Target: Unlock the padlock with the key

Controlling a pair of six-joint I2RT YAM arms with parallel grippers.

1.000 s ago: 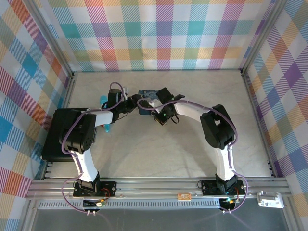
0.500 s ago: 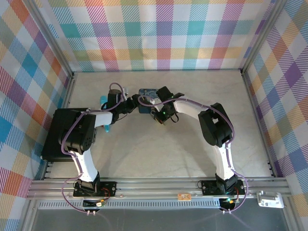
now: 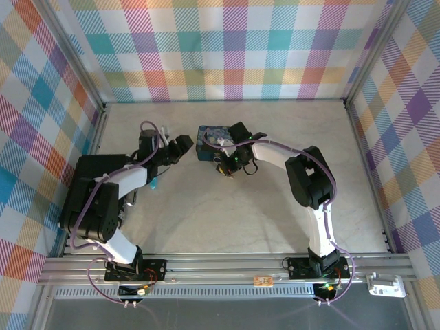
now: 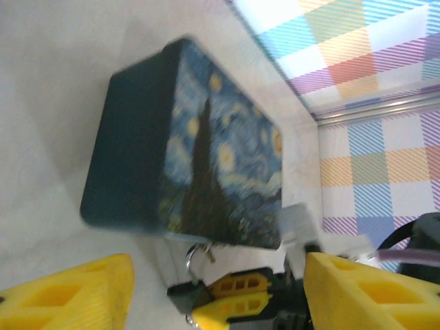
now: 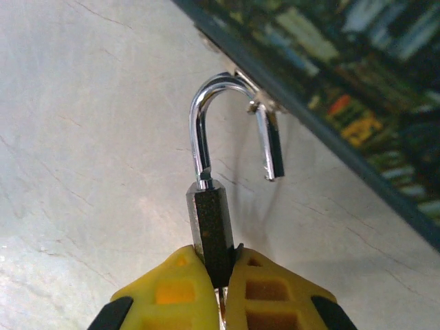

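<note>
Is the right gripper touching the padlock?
Touching. Right wrist view: the right gripper clamps the padlock by its black body, with no gap on either side.

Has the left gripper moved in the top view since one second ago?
Yes. The left gripper has drawn back leftward, away from the blue tin, which stayed put; a gap now separates them.

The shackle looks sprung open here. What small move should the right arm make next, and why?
Probably swing the padlock sideways to unhook it. The right gripper is clamped on its black body and the shackle is open, free end hanging loose, but its bend appears hooked through the small loop on the tin.
</note>
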